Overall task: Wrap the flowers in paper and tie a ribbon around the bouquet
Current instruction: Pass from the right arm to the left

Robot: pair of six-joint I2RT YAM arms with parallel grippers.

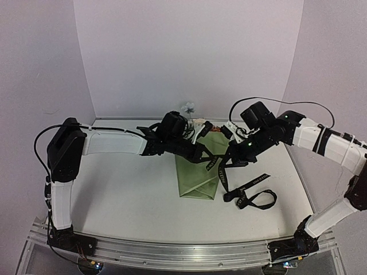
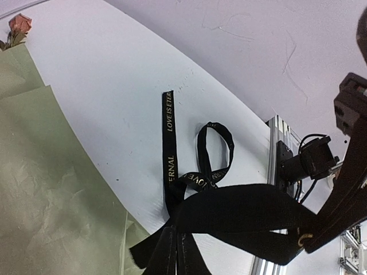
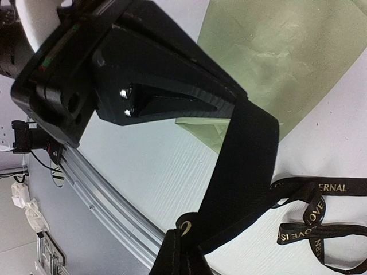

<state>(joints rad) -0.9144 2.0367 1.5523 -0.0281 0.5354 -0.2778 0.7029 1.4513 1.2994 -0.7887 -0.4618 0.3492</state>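
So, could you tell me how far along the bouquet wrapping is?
Done: the paper is folded around the flowers, blooms poking out the far end. In hand: the left gripper and right gripper both pinch the ribbon, stretched between them beside the paper. Left: it isn't around the paper yet, so looping and tying remain.

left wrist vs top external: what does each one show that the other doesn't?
Left wrist only: the ribbon lettering is readable, starting LOVE IS, and a stretch of it is pulled across the foreground. Top external only: the left gripper and right gripper close together over the bouquet, plus a pale blue bloom near the back wall. Both: the olive-green paper and the ribbon's loose end looped on the table.
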